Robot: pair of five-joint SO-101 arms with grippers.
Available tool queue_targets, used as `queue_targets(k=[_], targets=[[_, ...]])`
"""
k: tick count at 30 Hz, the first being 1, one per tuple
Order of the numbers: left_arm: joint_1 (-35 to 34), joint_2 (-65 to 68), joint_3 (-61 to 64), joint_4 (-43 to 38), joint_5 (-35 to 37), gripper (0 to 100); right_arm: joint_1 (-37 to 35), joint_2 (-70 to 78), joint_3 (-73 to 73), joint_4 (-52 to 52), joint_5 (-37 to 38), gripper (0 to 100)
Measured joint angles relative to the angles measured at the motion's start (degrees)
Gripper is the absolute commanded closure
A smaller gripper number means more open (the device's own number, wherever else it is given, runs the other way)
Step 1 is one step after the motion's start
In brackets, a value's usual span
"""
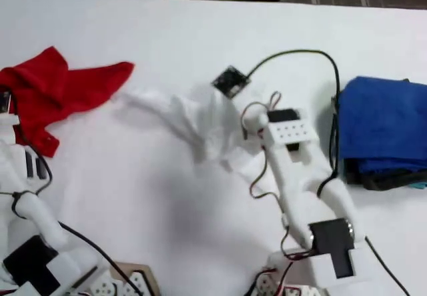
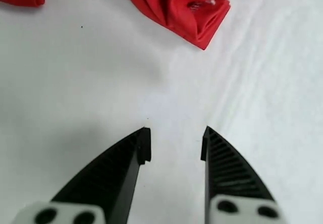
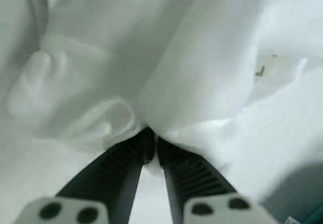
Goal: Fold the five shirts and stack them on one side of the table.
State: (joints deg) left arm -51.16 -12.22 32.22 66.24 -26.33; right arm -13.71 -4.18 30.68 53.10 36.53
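No text, number or sign can be read anywhere. The red shirt (image 2: 161, 4) carries a small pale tag (image 2: 202, 3) too blurred to read, and a tiny dark mark (image 3: 260, 71) on the white shirt (image 3: 202, 72) forms no legible letter

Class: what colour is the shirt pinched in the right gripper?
The shirt is white; clearest in the right wrist view.

A red shirt (image 1: 60, 89) is lying crumpled near the left edge of the table (image 1: 167, 229). A white shirt (image 1: 193, 119) is sprawling rumpled around the middle, while a blue shirt (image 1: 383, 126) is sitting folded at the right edge, resting on a darker folded garment (image 1: 381, 177).
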Motion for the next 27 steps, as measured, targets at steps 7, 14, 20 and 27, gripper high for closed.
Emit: queue_targets(k=[7, 14, 20, 27], targets=[[0.00, 0.00, 0.00, -0.09, 0.00, 81, -0.62, 0.09, -9.41, 13.01, 0.00, 85.1], [0.00, 0.00, 0.00, -1.05, 0.00, 81, -5.98, -0.09, -11.34, 18.55, 0.00, 88.3], [0.00, 0.00, 0.00, -2.99, 0.00, 81, -6.68, -0.09, -11.34, 19.52, 0.00, 86.5], [0.00, 0.00, 0.00, -2.99, 0.00, 81, -8.09, -0.09, -8.79, 19.69, 0.00, 81.6]])
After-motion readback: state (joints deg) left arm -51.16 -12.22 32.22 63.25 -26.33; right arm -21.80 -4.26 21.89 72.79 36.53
